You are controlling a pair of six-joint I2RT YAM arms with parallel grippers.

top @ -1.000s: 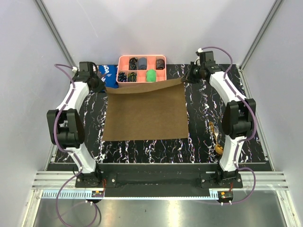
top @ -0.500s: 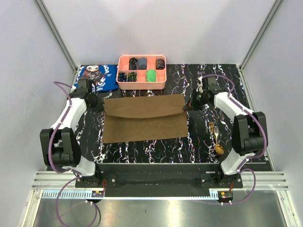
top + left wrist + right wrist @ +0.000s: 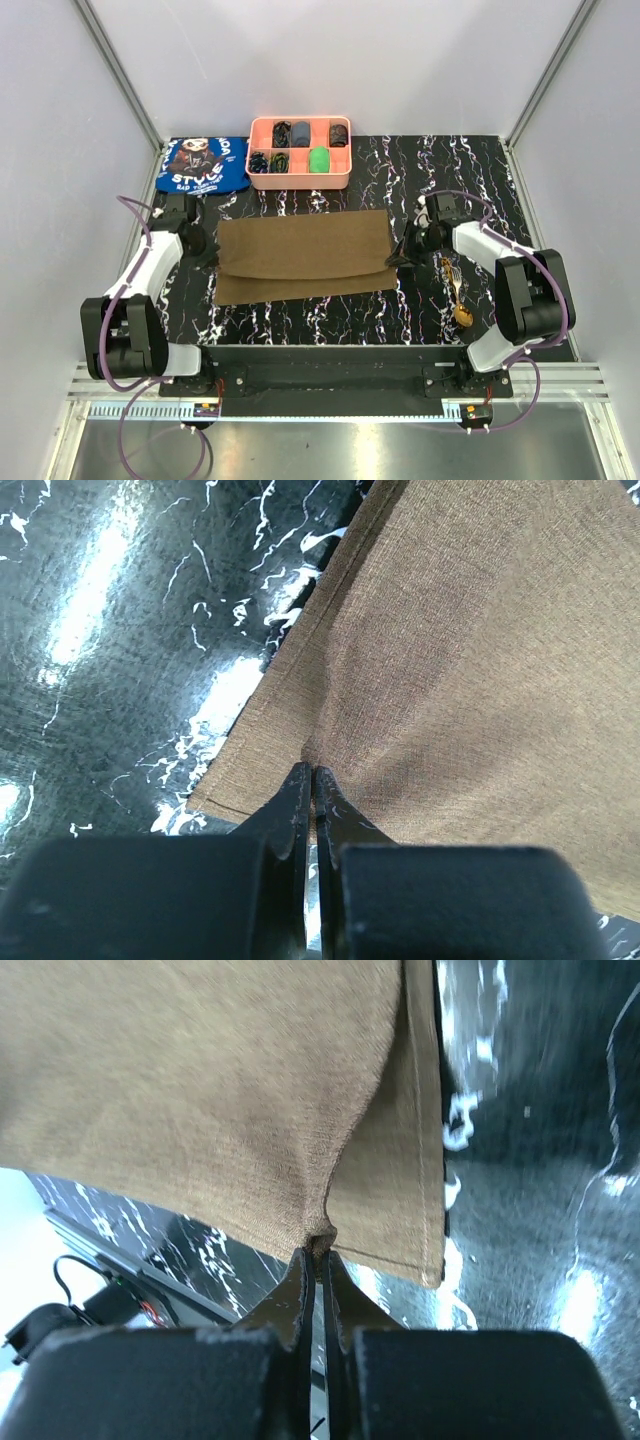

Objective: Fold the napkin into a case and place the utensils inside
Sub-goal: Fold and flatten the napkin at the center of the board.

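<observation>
**A:** Pulls the far hem of the napkin (image 3: 303, 250) away from the pink tray (image 3: 300, 183) and toward the near side, compared with one second ago. Brings both arms back with it, and leaves the blue cloth (image 3: 200, 165) in full view.

**B:** Holding it how?

**A:** Pinched at both ends. Left gripper (image 3: 310, 772): fully closed on the cloth's left edge, no gap to see between the fingers. Right gripper (image 3: 320, 1250): closed the same way on the right corner of the upper layer, with the hemmed lower layer showing beside it.

**B:** So, first fold finished?

**A:** Probably almost, not fully. Lies doubled on the table (image 3: 330, 315), crease at the far side, upper layer over most of the lower one. Leaves a strip of the lower layer uncovered along the near edge. Cannot tell if the held corners already touch down or hang a little above.

**B:** And the utensils (image 3: 457, 292)?

**A:** Untouched, as it seems. Lying on the table to the right of the napkin, apart from it, close by the right arm. Nothing inside the cloth.

**B:** What is left, then?

**A:** Judging from this: to lay down and release the corners, to fold further until a case with an opening is formed, then to pick up each utensil and slide it in. Most of the work to come.
</observation>
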